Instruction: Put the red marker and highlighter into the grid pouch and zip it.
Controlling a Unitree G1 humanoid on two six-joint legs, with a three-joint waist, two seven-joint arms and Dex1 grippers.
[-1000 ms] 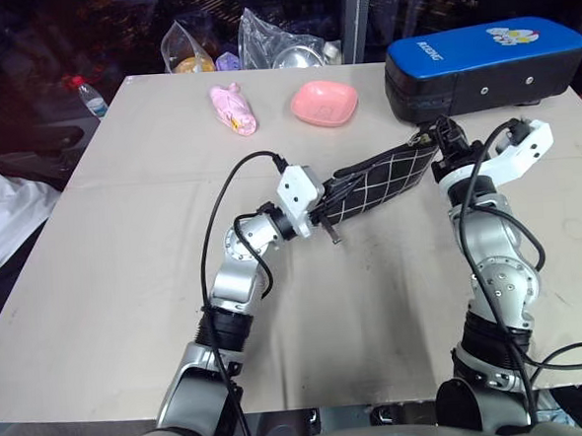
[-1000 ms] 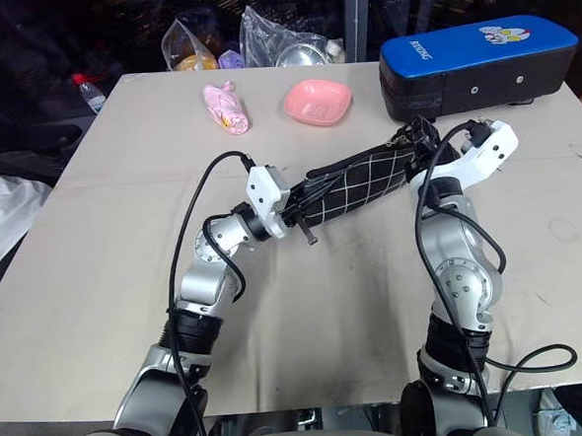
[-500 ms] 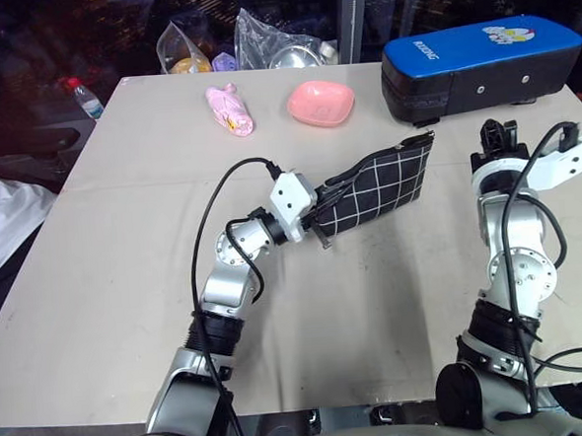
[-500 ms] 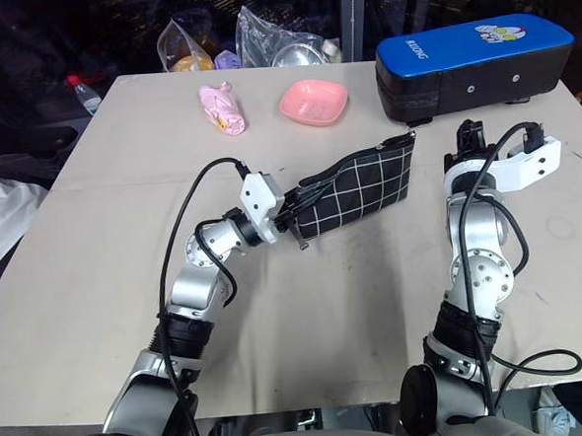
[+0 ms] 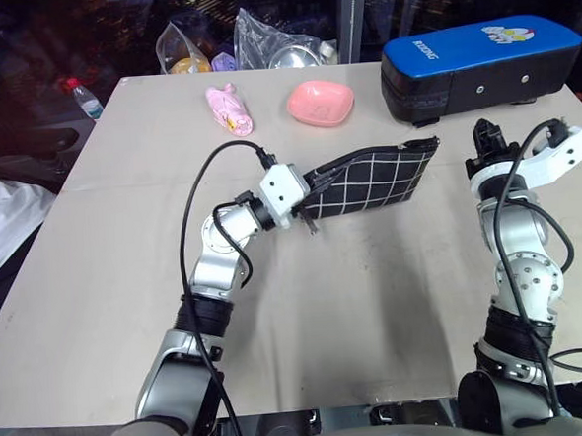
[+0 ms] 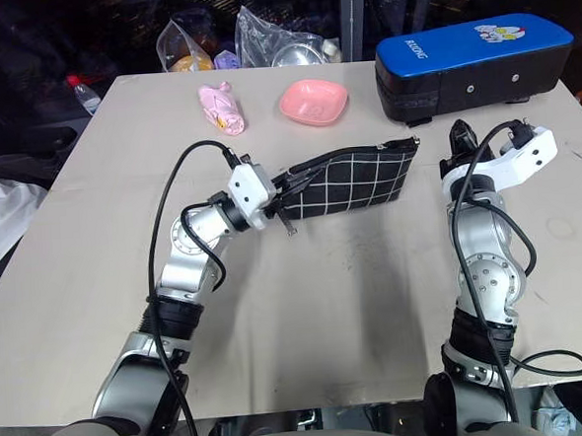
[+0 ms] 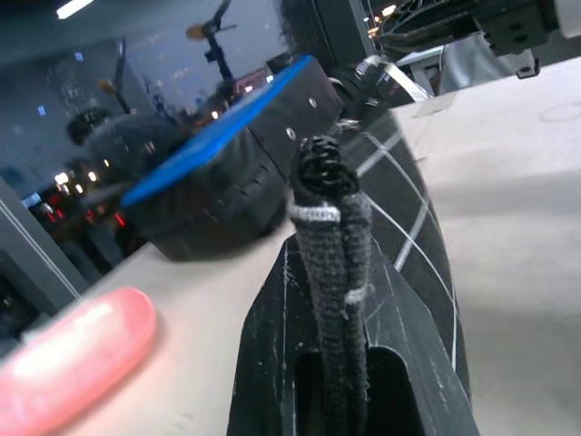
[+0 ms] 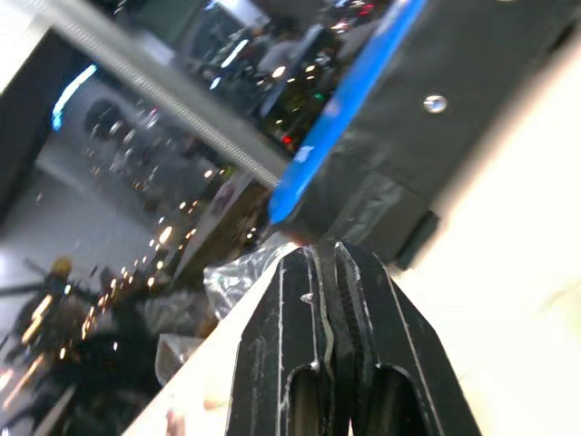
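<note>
Above the table [image 5: 97, 279], the left gripper [image 5: 304, 188] pinches one end of the grid pouch [image 5: 368, 179], holding it up; right gripper [image 5: 486, 139] hangs nearby, fingers pressed together, empty; whether the pouch is zipped is unclear, so the job may not be nearly done.

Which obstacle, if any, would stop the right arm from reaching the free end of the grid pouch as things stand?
Probably none. The right pincer hangs shut just beside the grid pouch's free end, with bare table between them. The left pincer grips the opposite end, and the blue-topped case sits further back.
</note>
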